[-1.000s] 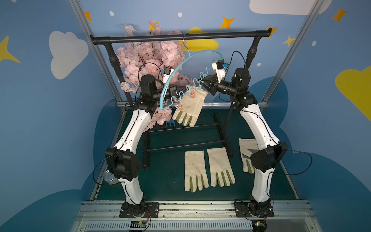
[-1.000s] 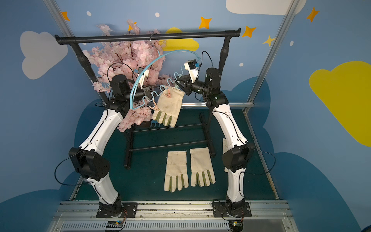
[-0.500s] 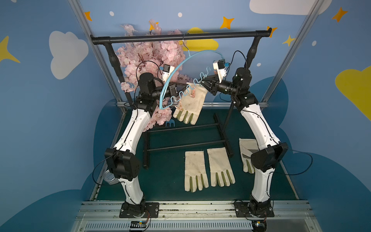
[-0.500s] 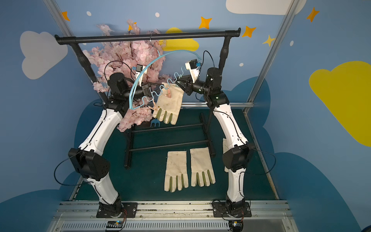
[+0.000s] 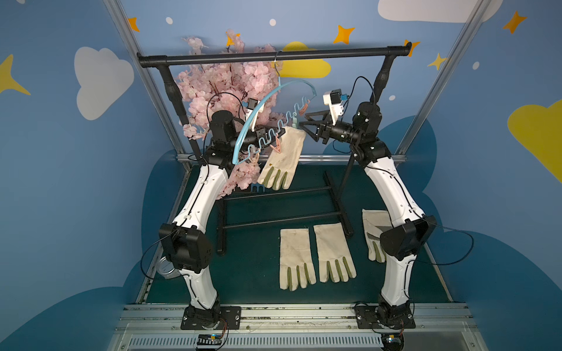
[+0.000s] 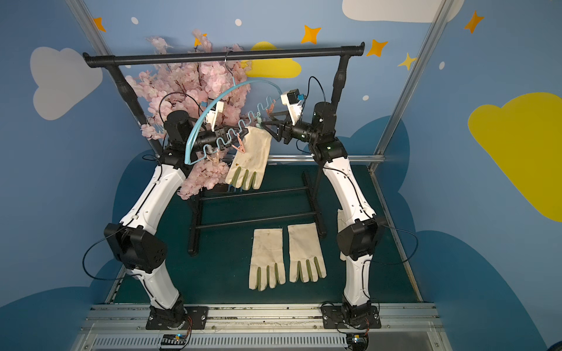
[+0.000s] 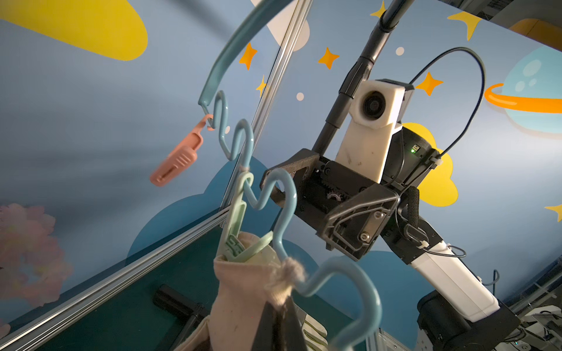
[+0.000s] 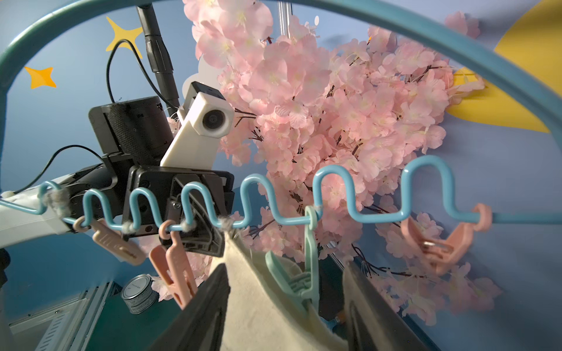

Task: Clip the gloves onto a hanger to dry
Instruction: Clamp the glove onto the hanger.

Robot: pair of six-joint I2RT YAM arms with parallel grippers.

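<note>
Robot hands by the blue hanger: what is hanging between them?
A cream glove, clipped by a green peg on the hanger, hangs between the left hand and the right hand, as both top views show.

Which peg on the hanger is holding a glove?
The green peg, the only one of that colour: it pinches the cuff of the hanging glove. The pink pegs along the same bar hang empty.

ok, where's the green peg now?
In the right wrist view the green peg hangs from the hanger's wavy bar, clipped onto the cuff of the hanging glove.
</note>
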